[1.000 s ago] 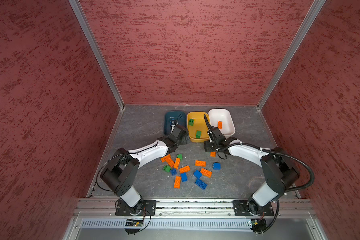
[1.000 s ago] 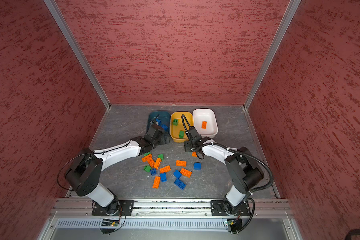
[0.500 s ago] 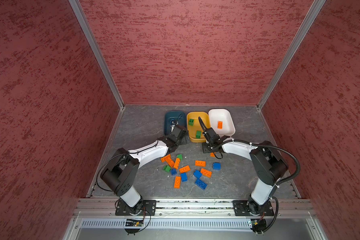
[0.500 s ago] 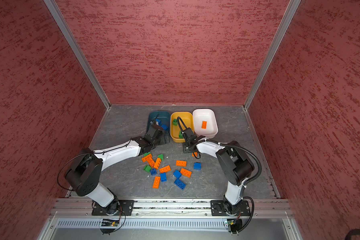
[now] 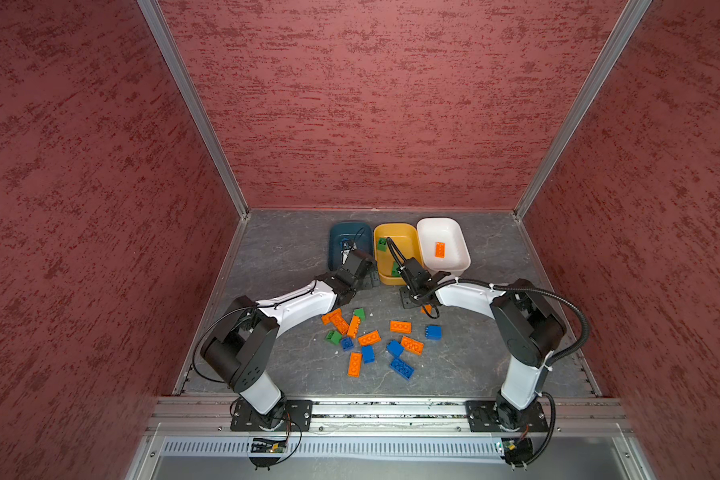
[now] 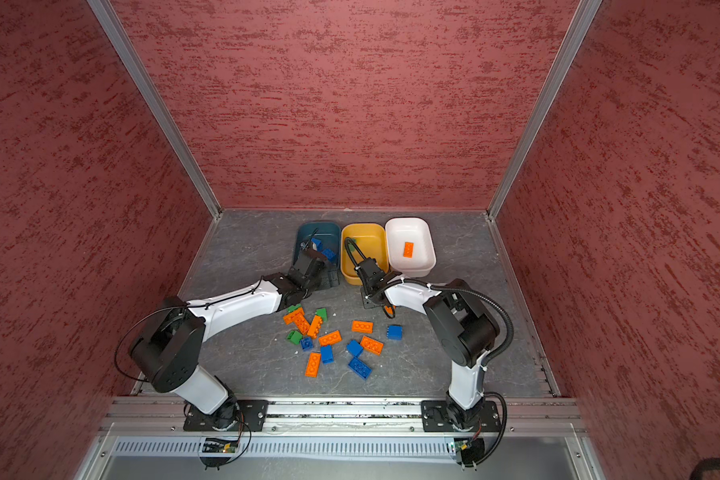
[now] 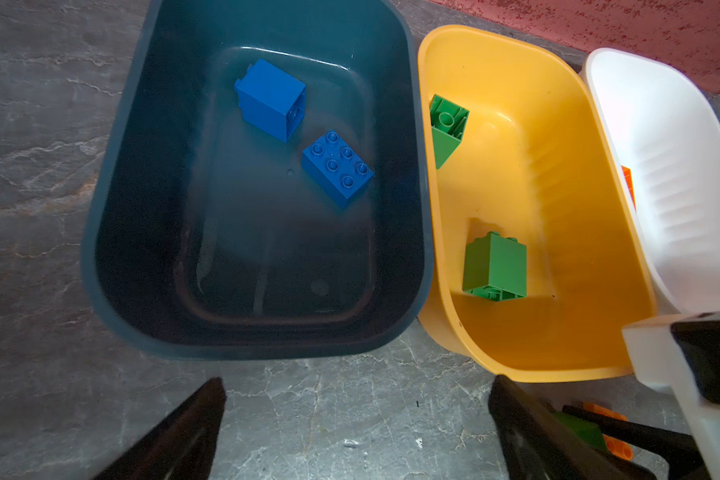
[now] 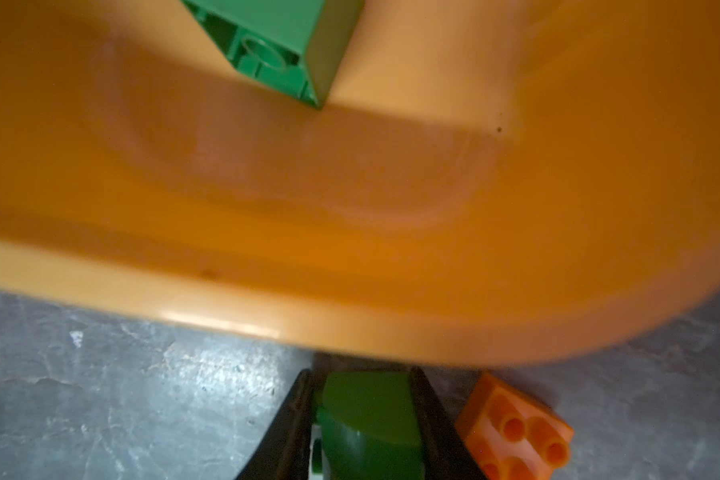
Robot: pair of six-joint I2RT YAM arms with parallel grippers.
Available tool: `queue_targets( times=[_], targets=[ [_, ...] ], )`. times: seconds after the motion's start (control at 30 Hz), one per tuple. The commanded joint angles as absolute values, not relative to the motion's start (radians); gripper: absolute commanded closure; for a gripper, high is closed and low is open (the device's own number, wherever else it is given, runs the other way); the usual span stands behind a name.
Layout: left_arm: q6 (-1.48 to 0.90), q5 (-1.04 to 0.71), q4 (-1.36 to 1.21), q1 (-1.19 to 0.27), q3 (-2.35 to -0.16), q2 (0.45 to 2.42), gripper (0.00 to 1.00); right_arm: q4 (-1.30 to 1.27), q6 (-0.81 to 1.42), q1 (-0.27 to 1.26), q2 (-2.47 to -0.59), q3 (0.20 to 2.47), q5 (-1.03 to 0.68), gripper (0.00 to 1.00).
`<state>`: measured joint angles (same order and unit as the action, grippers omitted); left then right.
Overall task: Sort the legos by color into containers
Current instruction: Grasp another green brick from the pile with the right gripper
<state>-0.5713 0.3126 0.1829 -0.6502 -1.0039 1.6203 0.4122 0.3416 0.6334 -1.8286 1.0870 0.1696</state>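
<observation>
Three containers stand side by side at the back: teal [image 5: 336, 232], yellow [image 5: 410, 232] and white [image 5: 454, 230]. Two blue legos [image 7: 337, 168] lie in the teal one, two green legos [image 7: 495, 266] in the yellow one and an orange lego [image 5: 440, 249] in the white one. Loose legos [image 5: 371, 338] lie scattered mid-floor. My right gripper [image 8: 362, 374] is shut on a green lego [image 8: 366, 411] at floor level, just before the yellow container's near wall [image 8: 350, 324]. My left gripper [image 7: 358, 380] hangs open and holds nothing, in front of the teal container.
A small orange lego [image 8: 516, 424] lies right beside my right gripper's finger. Both wrists are close together in front of the containers [image 5: 408, 293]. Red walls enclose the grey floor on three sides, and a metal rail [image 5: 371, 409] runs along the front.
My right gripper's jaws have closed onto the green lego, and that arm has shifted a little to the left. The left arm has not moved.
</observation>
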Motion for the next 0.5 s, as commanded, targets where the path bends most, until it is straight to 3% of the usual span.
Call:
queue_targets(
  times=[0.0, 0.2, 0.47],
  targets=[
    [-0.568, 0.311, 0.196, -0.650, -1.012, 1.621, 0.00, 0.376, 0.273, 0.638, -1.719, 1.067, 0.166, 0.72],
    [-0.554, 0.302, 0.263, -0.651, -0.996, 1.580, 0.01, 0.212, 0.225, 0.637, -1.595, 1.052, 0.100, 0.72],
    [-0.566, 0.268, 0.338, -0.649, -0.933, 1.486, 0.00, 0.141, 0.293, 0.594, -1.747, 1.173, 0.148, 0.71]
  ],
)
